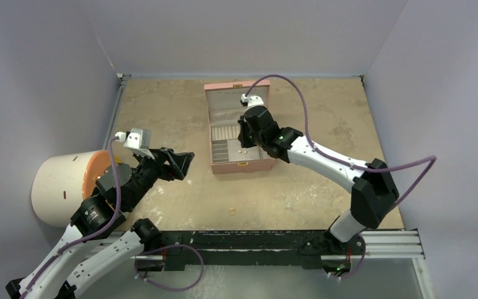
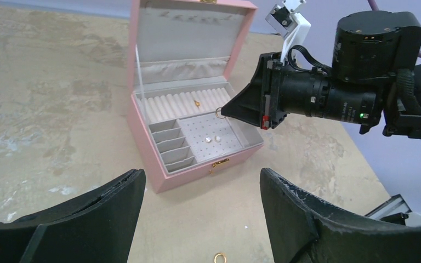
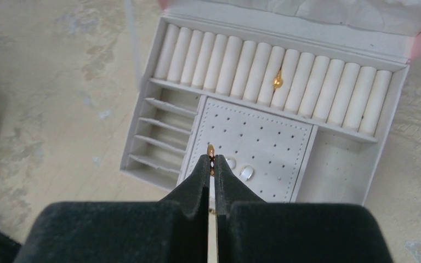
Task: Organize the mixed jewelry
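The pink box [image 1: 249,166] stands open, mid-table. My right gripper [image 3: 211,160] is shut on a small gold ring [image 3: 211,150] and holds it edge-up over the box's perforated stud pad [image 3: 268,137]. The left wrist view shows that ring [image 2: 218,113] at the right gripper's tips [image 2: 223,112]. Another gold piece [image 3: 277,80] sits in the ring rolls. Two pale studs [image 3: 240,170] lie on the pad. A loose gold ring [image 1: 232,211] lies on the table near the front edge, also in the left wrist view [image 2: 219,257]. My left gripper [image 1: 183,163] is open and empty, left of the box.
A white cylinder with an orange inside [image 1: 62,187] lies on its side at the left, beside the left arm. Grey walls close the table at the left, back and right. A metal rail [image 1: 386,243] runs along the near edge.
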Motion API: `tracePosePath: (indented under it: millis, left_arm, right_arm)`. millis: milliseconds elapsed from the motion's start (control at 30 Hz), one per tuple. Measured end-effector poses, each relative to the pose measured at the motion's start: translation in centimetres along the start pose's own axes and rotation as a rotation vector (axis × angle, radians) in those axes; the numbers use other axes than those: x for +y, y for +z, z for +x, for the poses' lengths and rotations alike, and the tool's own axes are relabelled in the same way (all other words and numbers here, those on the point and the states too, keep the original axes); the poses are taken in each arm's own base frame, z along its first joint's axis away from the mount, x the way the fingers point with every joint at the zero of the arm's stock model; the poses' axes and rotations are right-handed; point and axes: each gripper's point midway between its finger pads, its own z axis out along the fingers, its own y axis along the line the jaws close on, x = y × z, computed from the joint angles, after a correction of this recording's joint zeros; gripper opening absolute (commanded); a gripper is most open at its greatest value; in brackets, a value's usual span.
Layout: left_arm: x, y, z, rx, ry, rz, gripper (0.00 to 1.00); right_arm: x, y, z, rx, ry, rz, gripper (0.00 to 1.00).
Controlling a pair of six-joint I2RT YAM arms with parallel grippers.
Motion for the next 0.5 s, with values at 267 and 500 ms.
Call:
tracePosePath:
  millis: [267,500]
  left_arm:
    - [1.0,0.0,0.2,0.004,0.013,-0.048,0.76]
    - [1.3,-0.1,0.5,0.012,0.018,-0.063,0.76]
  right_arm:
    - [-1.2,4.5,0.3,0.008,-0.02,0.117,0.0]
    - [-1.7,7.4,0.2,0.0,-0.026,0.177,0.0]
